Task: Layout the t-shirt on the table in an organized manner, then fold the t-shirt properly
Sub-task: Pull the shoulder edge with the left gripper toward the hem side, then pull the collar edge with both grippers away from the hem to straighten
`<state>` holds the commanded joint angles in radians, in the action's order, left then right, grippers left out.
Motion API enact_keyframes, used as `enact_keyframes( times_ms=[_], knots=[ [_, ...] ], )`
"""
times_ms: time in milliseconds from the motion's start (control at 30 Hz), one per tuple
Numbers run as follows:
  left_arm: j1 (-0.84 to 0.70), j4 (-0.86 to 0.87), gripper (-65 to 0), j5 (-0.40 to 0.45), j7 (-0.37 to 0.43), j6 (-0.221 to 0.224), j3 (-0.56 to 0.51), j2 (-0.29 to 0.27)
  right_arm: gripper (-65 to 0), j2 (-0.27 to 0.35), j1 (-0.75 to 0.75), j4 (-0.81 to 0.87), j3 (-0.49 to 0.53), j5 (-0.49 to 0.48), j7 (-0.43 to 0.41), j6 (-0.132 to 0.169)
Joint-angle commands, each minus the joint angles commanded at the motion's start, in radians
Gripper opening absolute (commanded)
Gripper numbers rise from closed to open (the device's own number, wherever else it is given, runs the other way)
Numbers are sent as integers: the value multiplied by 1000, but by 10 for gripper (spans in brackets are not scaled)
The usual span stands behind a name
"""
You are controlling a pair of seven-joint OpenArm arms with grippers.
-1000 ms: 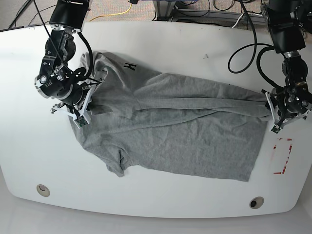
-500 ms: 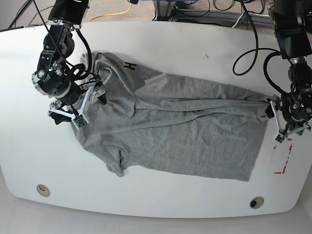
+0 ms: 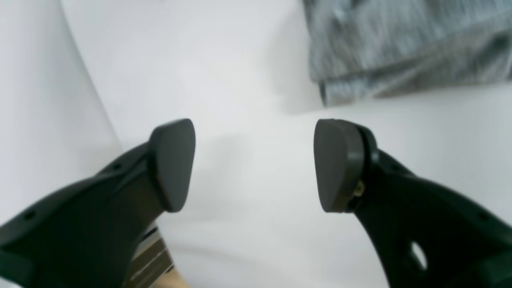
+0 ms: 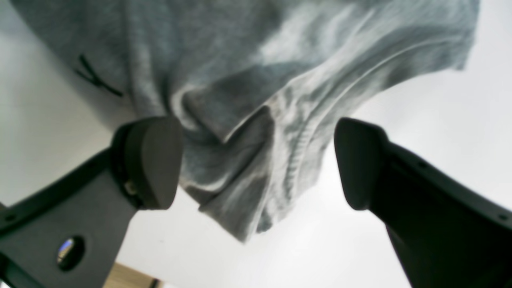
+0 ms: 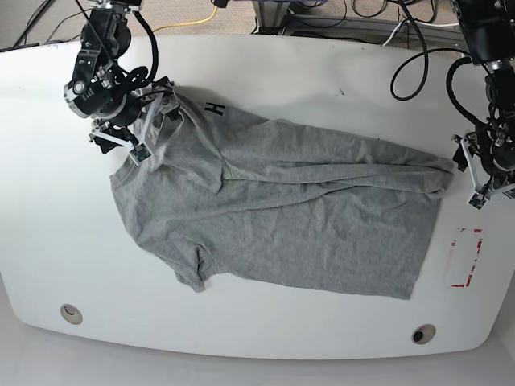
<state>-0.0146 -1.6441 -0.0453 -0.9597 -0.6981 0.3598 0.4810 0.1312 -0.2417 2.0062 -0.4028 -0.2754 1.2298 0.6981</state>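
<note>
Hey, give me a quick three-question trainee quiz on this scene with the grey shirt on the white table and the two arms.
1. True or false: the left gripper is clamped on the heather-grey cotton t-shirt.
2. Which end of the t-shirt does the right gripper hover over? A. the collar end, beside the black lettering B. the hem end, beside the red tape rectangle C. neither; it is off the glossy white table
3. Fill in: both grippers' jaws stand ____.

Key: 1. false, open over bare table beside the fabric's edge; 2. A; 3. open
</note>
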Motion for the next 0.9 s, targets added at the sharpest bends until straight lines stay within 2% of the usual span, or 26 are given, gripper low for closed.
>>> enact_keyframes(
  times_ms=[367, 567, 733, 800, 900],
  knots=[
    [-8, 25, -217, 0, 26, 0, -2, -52, -95, 21, -21, -32, -31, 0, -3, 0],
    [-5, 63, -217, 0, 44, 0, -6, -60, -95, 21, -15, -98, -29, 0, -9, 0],
    [-5, 64, -217, 0, 44, 0, -6, -60, -100, 21, -14, -187, -29, 2, -52, 0],
    [-5, 64, -217, 0, 44, 0, -6, -60, -127, 21, -12, -210, -29, 5, -64, 0],
    [-5, 64, -217, 0, 44, 0, -6, -60, -233, 23, -12, -239, -29, 0, -86, 0]
  ],
)
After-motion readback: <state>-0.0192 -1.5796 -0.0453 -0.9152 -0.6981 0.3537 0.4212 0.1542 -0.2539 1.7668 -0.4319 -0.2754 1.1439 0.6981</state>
